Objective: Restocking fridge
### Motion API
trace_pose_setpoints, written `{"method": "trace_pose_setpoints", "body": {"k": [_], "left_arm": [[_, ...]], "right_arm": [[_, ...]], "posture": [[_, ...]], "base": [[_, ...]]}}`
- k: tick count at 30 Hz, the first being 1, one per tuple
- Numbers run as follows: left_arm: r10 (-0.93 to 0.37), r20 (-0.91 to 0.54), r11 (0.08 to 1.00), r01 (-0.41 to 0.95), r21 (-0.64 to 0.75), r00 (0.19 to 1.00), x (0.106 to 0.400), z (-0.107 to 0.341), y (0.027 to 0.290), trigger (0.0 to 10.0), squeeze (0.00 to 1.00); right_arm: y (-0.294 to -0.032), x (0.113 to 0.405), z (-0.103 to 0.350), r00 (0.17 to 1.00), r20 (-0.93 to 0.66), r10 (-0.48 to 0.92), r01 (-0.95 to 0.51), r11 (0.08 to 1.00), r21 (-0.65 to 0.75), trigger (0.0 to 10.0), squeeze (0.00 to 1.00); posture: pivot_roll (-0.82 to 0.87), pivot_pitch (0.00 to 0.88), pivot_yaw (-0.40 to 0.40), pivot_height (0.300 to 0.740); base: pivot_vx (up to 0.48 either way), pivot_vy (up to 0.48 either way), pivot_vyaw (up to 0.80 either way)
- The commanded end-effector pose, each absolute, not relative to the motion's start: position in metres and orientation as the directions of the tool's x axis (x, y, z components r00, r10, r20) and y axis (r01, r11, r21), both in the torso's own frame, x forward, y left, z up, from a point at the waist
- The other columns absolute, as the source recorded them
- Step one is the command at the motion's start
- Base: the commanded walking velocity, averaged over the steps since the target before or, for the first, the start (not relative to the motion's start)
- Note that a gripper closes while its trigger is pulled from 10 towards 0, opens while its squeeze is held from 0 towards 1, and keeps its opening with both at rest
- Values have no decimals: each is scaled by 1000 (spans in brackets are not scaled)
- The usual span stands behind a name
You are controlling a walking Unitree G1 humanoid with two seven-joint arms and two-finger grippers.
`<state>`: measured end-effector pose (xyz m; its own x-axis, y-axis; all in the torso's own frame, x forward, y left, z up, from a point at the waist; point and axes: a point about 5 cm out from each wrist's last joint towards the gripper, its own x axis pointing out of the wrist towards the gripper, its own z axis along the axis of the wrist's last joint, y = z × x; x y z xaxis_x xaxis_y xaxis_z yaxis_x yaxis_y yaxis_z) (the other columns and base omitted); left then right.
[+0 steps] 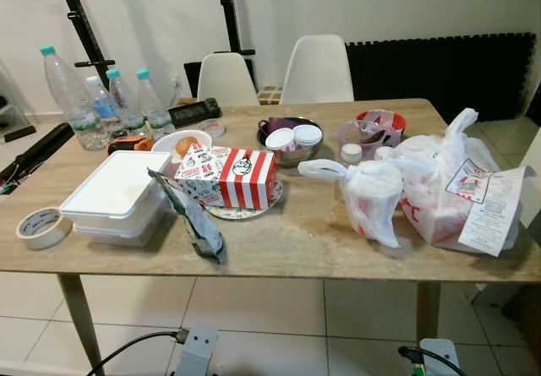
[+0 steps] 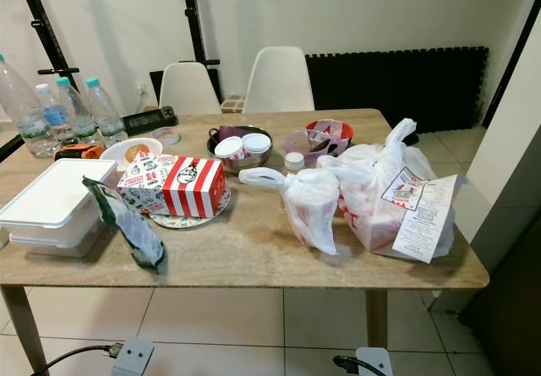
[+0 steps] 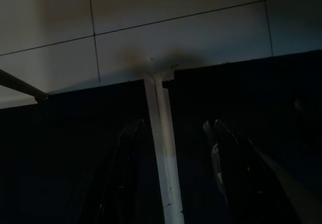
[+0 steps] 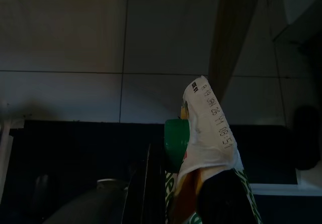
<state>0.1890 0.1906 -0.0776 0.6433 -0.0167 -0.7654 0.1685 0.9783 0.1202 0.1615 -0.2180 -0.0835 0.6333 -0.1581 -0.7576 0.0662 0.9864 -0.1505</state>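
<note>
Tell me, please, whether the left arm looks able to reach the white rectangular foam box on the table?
Probably yes: the white rectangular foam box lies near the table's front edge on the robot's left, its lid bare, and the left gripper hangs empty.

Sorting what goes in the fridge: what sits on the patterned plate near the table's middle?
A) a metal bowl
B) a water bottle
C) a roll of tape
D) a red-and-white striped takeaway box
D: the red-and-white striped takeaway box rests on the patterned plate, beside the white lidded container.
</note>
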Motion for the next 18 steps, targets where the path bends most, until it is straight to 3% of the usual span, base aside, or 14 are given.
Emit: {"method": "trace_pose_setpoints", "body": {"k": [1, 18], "left_arm": [[-23, -772, 979, 171, 111, 635, 186, -79, 189, 10000, 0], [-35, -763, 981, 167, 96, 645, 190, -78, 187, 10000, 0]], "right_arm": [[-217, 163, -83, 643, -749, -159, 63, 986, -155, 10000, 0], [-208, 178, -77, 673, -725, -148, 51, 987, -153, 10000, 0]], "posture": [[-59, 19, 45, 740], [-62, 24, 40, 740]], "base": [[-277, 0, 0], [-282, 0, 0]]}}
